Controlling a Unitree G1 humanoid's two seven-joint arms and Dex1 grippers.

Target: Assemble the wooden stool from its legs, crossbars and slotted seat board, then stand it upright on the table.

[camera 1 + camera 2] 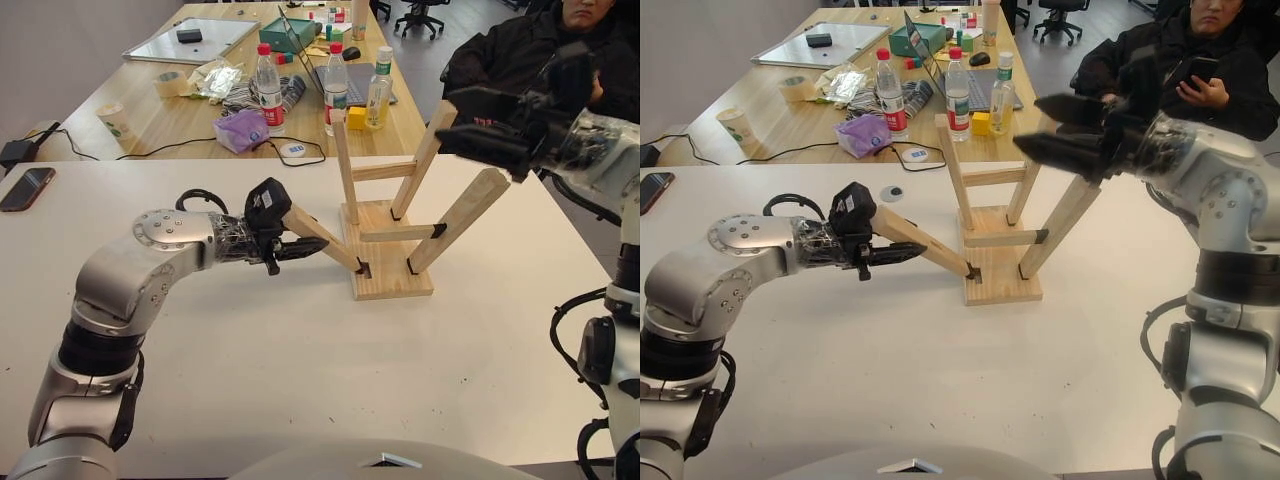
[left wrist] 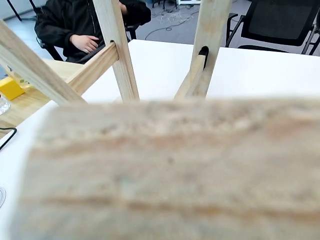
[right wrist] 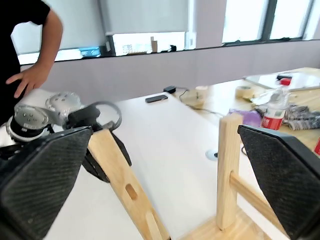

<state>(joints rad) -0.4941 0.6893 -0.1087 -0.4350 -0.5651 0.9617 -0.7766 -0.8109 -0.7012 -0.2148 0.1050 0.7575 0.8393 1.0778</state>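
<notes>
White table [image 1: 300,370] bears the stool [image 1: 395,280]; cluttered wooden desk [image 1: 180,125] behind.

worktop [image 1: 300,360]: white, broad and flat.
seat board [image 1: 392,282]: lies flat on the worktop, right of its middle and towards the far edge.
phone [image 1: 25,187]: dark, flat on the worktop at its far left edge, well apart from the seat board.
small round disc [image 1: 889,192]: on the worktop near the far edge, left of the seat board.
second worktop [image 1: 150,110]: wooden, just behind the white one.
on the second worktop: bottles [image 1: 266,85], a paper cup [image 1: 115,122], a tape roll [image 1: 172,84], a purple bag [image 1: 240,130].
</notes>
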